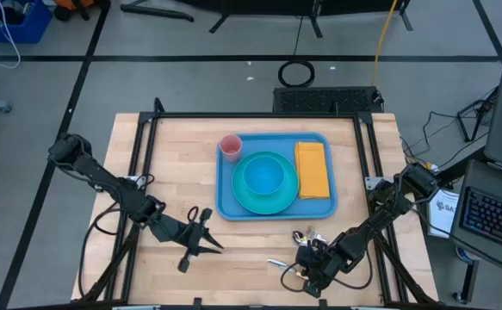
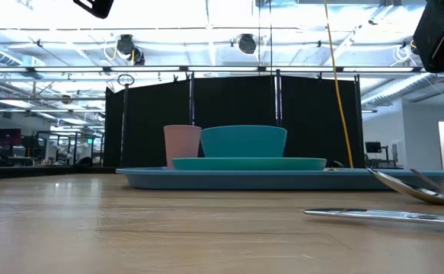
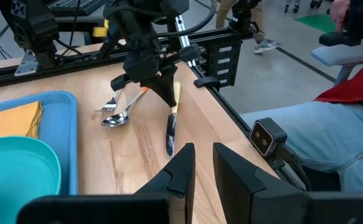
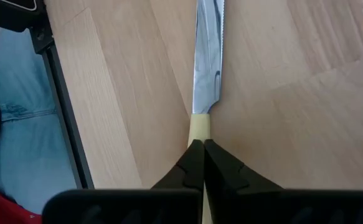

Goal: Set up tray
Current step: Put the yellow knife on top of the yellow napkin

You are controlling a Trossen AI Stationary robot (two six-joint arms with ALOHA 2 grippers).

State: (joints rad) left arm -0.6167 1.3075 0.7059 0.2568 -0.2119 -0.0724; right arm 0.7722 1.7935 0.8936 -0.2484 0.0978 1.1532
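Raised over the wooden bench (image 1: pixel 173 164) at about eight o'clock from the tray, the left claw (image 1: pixel 201 244) hangs with its fingers (image 3: pixel 180 167) narrowly parted and nothing between them. It waits well apart from the dishes.

Toward the middle of the bench, slightly to the far side, lies the blue tray (image 1: pixel 226 202), flat on the wood. A pink cup (image 1: pixel 231 146) stands in its far-left corner, at roughly eleven o'clock from the turquoise plate (image 1: pixel 278 202), which fills the middle of the tray and carries a turquoise bowl (image 1: pixel 263 176). At three o'clock from the plate, a folded orange napkin (image 1: pixel 312 168) lies along the tray's right side.

At about five o'clock from the tray, on bare wood, a spoon (image 3: pixel 116 118) and a fork (image 3: pixel 108 102) lie together, just beside the right arm.

Farther right, the right claw (image 4: pixel 201 147) is down at the near right part of the bench, its fingers shut just over the pale yellow handle of a knife (image 4: pixel 207 56). The serrated blade lies against the wood, pointing away from the claw.

Beyond the bench's edge a person's leg in jeans (image 3: pixel 312 140) shows.
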